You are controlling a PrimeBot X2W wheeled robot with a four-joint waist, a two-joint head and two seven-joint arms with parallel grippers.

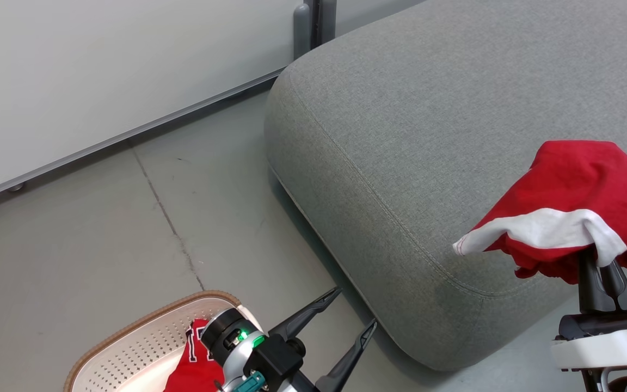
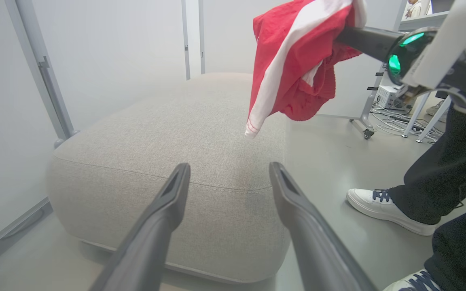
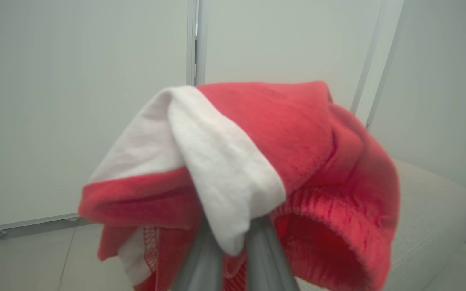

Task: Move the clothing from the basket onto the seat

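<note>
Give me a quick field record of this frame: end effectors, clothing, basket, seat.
right end effector: shut on a red jersey
red jersey: in the air by the seat's edge, not resting on it
left end effector: open, holding nothing, near the basket, pointing at the seat
basket: on the floor, another red garment inside
seat: grey, no clothing lying on the part in view
bystander: a person's leg and white shoe on the floor beside the seat
</note>
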